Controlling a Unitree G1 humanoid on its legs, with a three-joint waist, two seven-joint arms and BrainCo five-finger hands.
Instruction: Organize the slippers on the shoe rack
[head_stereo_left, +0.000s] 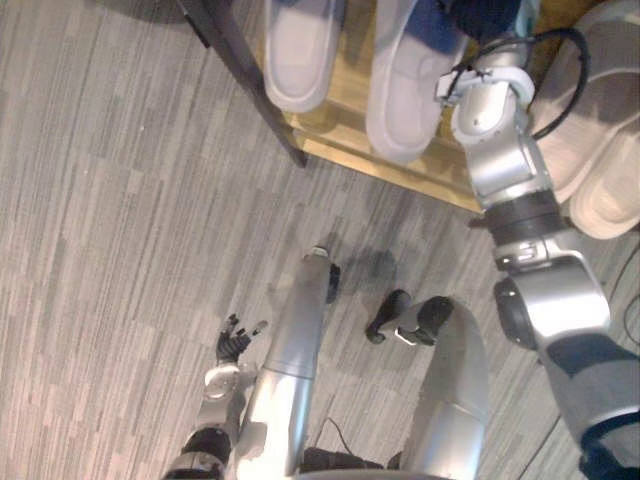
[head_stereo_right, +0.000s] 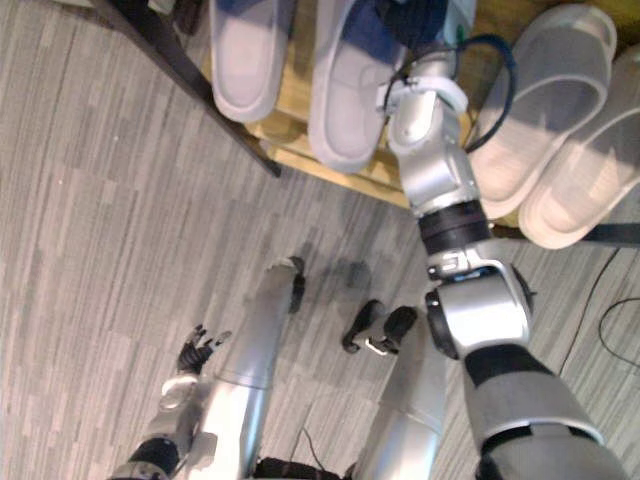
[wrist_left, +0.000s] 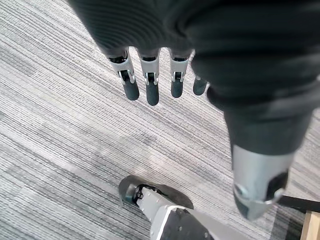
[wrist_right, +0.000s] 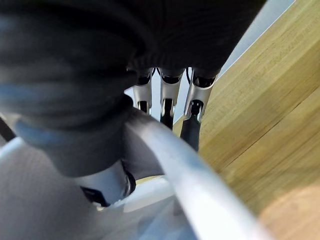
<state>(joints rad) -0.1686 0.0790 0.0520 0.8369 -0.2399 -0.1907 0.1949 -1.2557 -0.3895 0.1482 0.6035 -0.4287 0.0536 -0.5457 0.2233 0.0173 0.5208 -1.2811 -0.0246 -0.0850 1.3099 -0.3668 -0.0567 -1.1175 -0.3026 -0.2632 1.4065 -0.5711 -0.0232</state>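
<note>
The rack (head_stereo_left: 345, 115) has a wooden shelf with a dark frame and stands on the grey floor (head_stereo_left: 120, 200). On the shelf lie two grey slippers, side by side with a gap between them. The right hand (wrist_right: 169, 95) is at the slipper (head_stereo_left: 405, 90) nearer to the right arm. Its fingers (wrist_right: 196, 102) hook over the pale edge of this slipper and the thumb is on the near side, and the hand is opening. The other grey slipper (head_stereo_left: 298, 50) lies to its left. Two pale slippers (head_stereo_right: 545, 100) lie together further right. The left hand (head_stereo_left: 232, 345) hangs low over the floor, its fingers straight and holding nothing.
</note>
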